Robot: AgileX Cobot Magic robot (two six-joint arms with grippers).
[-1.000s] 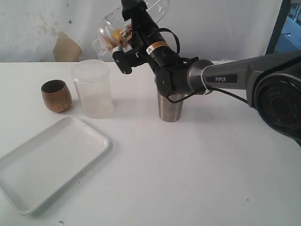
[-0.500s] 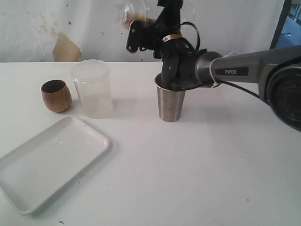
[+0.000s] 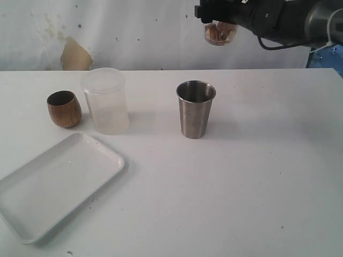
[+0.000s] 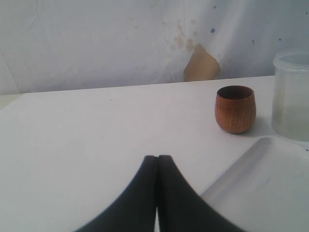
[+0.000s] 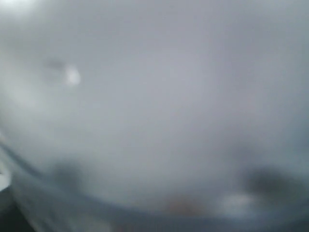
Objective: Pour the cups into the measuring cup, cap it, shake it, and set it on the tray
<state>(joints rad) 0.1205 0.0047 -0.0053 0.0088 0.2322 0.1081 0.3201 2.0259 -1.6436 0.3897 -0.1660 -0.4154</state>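
Measuring cup (image 3: 220, 33), clear-walled with brownish contents, held in the air by the right gripper (image 3: 217, 16), whose dark jaws are set wide about it. The pair sits at 1 o'clock in the exterior view, off the table. Whether a cap is fitted cannot be told. The right wrist view is filled by a blurred translucent surface with a brownish smear.

The stainless-steel tumbler (image 3: 195, 108) stands upright near the centre of the exterior view, at about 7 o'clock from the raised cup and well apart from it. A frosted plastic container (image 3: 105, 100) stands at 9 o'clock from the tumbler, and the wood-grain cup (image 3: 64, 108) is just beside that, again at 9 o'clock. The white tray (image 3: 32, 214) lies at 7 o'clock in the view. The left gripper (image 4: 157, 164) has its fingers pressed together tip to tip, low over the table, with the wood-grain cup ahead of it.

Surface: a white table (image 3: 241, 187). Backdrop: a white wall (image 3: 150, 32) with scattered stains and a tan patch (image 3: 75, 54).
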